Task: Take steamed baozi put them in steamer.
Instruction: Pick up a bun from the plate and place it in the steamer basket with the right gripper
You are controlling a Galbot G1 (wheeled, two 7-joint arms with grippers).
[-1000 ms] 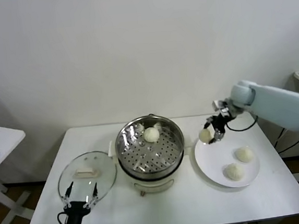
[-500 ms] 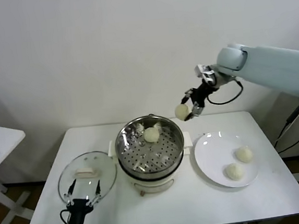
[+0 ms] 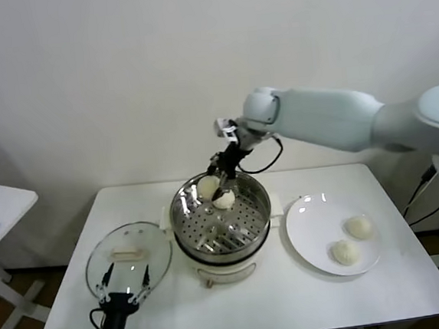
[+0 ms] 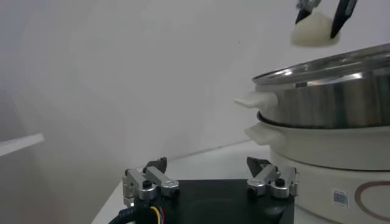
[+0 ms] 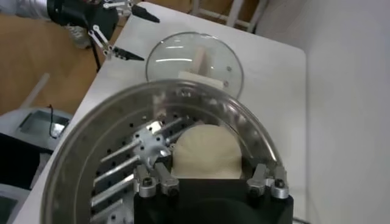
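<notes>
right gripper (image 3: pixel 215 185) pinching a steamed baozi (image 3: pixel 207 186) by its sides, hanging over the far rim of the steamer (image 3: pixel 180 228); another bun (image 3: pixel 223 199) lying on the tray, two more (image 3: pixel 351 239) on the plate (image 3: pixel 310 230). probably soft, light, easily dented: gentle side grip. left gripper (image 3: pixel 123 279) idling wide open at the table's near left edge.

Pale blue-white right arm (image 3: pixel 331 116), black cabled wrist, metal jaws.

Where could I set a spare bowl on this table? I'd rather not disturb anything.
The table's front right corner, beyond the plate, is bare; so is the front strip before the steamer. The left is crowded: glass lid and left hand.
</notes>
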